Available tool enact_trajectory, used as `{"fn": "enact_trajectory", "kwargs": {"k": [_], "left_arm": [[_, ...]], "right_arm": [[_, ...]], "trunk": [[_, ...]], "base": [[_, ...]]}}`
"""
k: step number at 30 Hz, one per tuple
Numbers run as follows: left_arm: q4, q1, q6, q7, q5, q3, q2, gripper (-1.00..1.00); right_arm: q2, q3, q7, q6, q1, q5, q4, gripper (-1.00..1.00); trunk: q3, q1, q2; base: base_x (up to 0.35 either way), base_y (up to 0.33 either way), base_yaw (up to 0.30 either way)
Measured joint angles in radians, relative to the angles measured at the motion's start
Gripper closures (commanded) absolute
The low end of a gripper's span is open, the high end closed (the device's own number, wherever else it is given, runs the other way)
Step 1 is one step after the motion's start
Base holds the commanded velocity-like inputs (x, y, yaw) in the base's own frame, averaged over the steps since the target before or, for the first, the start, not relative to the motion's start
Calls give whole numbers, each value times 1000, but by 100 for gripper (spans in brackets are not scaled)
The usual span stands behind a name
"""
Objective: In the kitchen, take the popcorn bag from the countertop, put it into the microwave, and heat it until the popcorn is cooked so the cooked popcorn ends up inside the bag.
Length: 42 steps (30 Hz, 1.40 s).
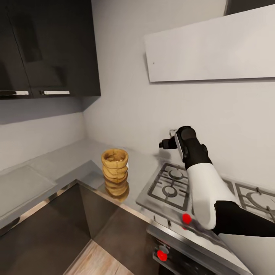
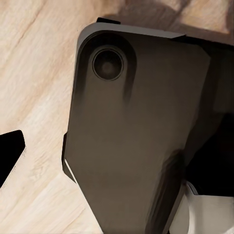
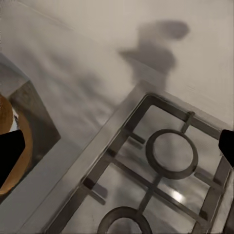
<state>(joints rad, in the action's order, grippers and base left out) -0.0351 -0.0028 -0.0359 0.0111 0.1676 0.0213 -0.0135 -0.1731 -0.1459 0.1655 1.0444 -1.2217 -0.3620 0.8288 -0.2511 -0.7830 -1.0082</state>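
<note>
The popcorn bag point(image 1: 114, 170), a squat mustard-tan wrinkled sack with a rolled rim, stands upright near the front edge of the grey steel countertop point(image 1: 65, 158), just left of the gas hob. My right gripper point(image 1: 165, 144) hovers above the hob's far left corner by the wall, to the right of the bag and apart from it. In the right wrist view this gripper point(image 3: 119, 151) is open, its black fingertips point(image 3: 9, 156) spread wide over the grates, with the bag's tan side point(image 3: 24, 139) beside one fingertip. The microwave and popcorn are out of view.
The gas hob point(image 1: 172, 183) with black grates lies under my right arm, with red knobs point(image 1: 186, 218) on its front. A white slanted hood point(image 1: 214, 46) hangs above, dark upper cabinets point(image 1: 49, 46) at left. The left wrist view shows a dark robot part point(image 2: 136, 136) over pale wood floor point(image 2: 34, 73).
</note>
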Motion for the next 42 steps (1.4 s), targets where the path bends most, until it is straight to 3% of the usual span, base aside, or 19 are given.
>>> {"fn": "enact_trajectory", "kwargs": {"k": [14, 29, 42], "left_arm": [[0, 0, 0, 0, 0, 0, 0, -100], [0, 0, -1, 0, 0, 1, 0, -100], [0, 0, -2, 0, 0, 2, 0, -100]], "right_arm": [[0, 1, 1, 0, 0, 0, 0, -100], [0, 8, -1, 0, 0, 17, -9, -100], [0, 3, -85, 0, 0, 21, -11, -100]], "trunk": [[0, 0, 0], [0, 0, 0], [0, 0, 0]], "base": [[178, 199, 0], [8, 9, 0], [0, 0, 81]]}}
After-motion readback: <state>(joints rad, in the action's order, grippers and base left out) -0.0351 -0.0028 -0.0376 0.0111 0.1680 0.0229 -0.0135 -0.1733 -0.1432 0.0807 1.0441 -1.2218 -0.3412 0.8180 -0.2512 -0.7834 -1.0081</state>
